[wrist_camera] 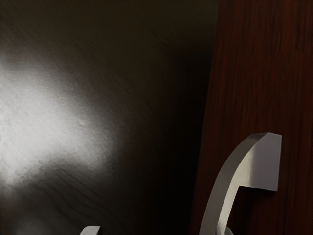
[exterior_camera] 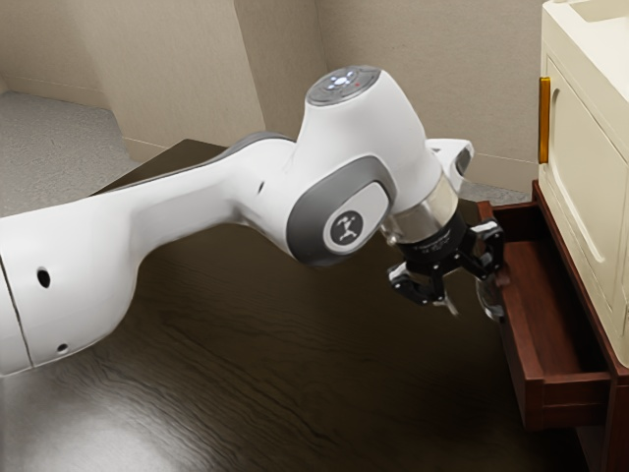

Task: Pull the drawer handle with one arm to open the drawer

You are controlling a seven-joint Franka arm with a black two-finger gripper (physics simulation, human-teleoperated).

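The white arm [exterior_camera: 69, 275] lies nearest, its thick link at the exterior view's left; from there it reaches across the dark table [exterior_camera: 256, 383] and bends down toward the exterior view's right. At its end the black gripper [exterior_camera: 472, 308] points downward beside the front of the red-brown drawer [exterior_camera: 522, 339]. Its two fingers stand wide apart. In the wrist view one fingertip [wrist_camera: 229, 231] sits on the inner side of the handle [wrist_camera: 259, 164], in the gap between the curved bar and the drawer front, while the other is well apart from the bar, out over the table; they do not clasp it from two sides. Whether the inner fingertip touches the bar I cannot tell. The handle is pale metal, fixed to the drawer front, its visible end a flat block against the red wood. The drawer is open, jutting from the red-brown base [exterior_camera: 597, 428] at the exterior view's right, so that its inside floor and side walls can be seen. Above that base stands a cream cabinet [exterior_camera: 590, 187] with a panelled door and an upright golden handle [exterior_camera: 543, 120]. On the far side are beige walls [exterior_camera: 423, 59], and at the far left a grey floor [exterior_camera: 59, 133].
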